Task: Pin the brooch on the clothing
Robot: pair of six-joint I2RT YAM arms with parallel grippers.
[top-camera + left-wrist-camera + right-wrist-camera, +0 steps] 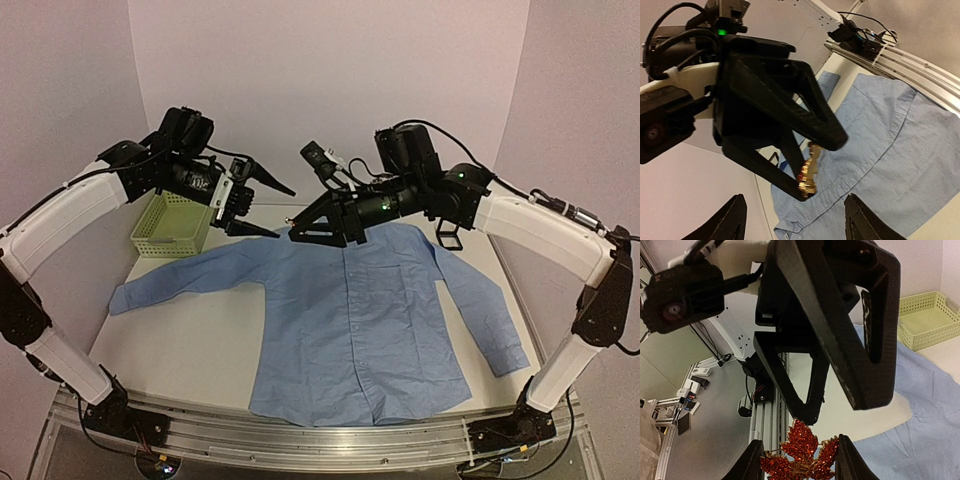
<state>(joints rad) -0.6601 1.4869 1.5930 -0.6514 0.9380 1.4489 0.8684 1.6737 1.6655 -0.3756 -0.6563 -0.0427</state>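
Observation:
The brooch (pixel 802 460), a red-sequined maple leaf with gold edging, is pinched between my right gripper's fingers (pixel 799 462); from the left wrist it shows edge-on and golden (pixel 807 175). My right gripper (pixel 296 236) holds it in the air above the collar end of the light blue shirt (pixel 350 320), which lies flat on the table. My left gripper (pixel 285 212) faces it with jaws apart, its fingers (pixel 840 330) reaching over the leaf, and one tip sits right at the leaf's top point. Its own fingertips (pixel 730 220) frame the brooch from below.
A pale green plastic basket (pixel 170 225) stands at the back left, beside the shirt's sleeve. A small black square frame (pixel 449 237) stands behind the shirt at the back right. The aluminium rail (pixel 300 440) runs along the near edge.

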